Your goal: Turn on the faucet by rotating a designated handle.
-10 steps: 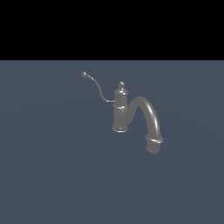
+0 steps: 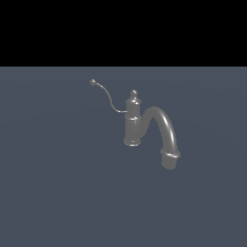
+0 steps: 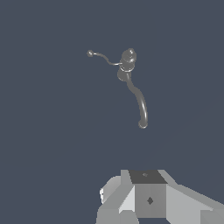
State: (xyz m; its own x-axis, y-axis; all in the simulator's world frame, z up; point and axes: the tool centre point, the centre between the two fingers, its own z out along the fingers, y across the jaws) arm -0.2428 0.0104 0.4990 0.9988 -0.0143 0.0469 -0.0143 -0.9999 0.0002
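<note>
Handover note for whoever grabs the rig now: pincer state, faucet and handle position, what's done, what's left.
Pincer: not visible in the exterior view; the wrist view shows only grey arm hardware, so open or shut cannot be told. It is well away from the faucet, touching nothing.
Faucet: upright on the grey surface, arched spout toward the exterior view's right.
Handle: extends from the column toward the exterior view's left, ball tip free.
Done: nothing visible yet.
Left: approach, contact the handle, rotate it.

I counted one faucet (image 2: pixel 133 120), and on it one handle (image 2: pixel 107 95), one arched spout (image 2: pixel 164 130) and one small knob (image 2: pixel 134 92). One grey floor (image 2: pixel 58 193) lay beneath.
</note>
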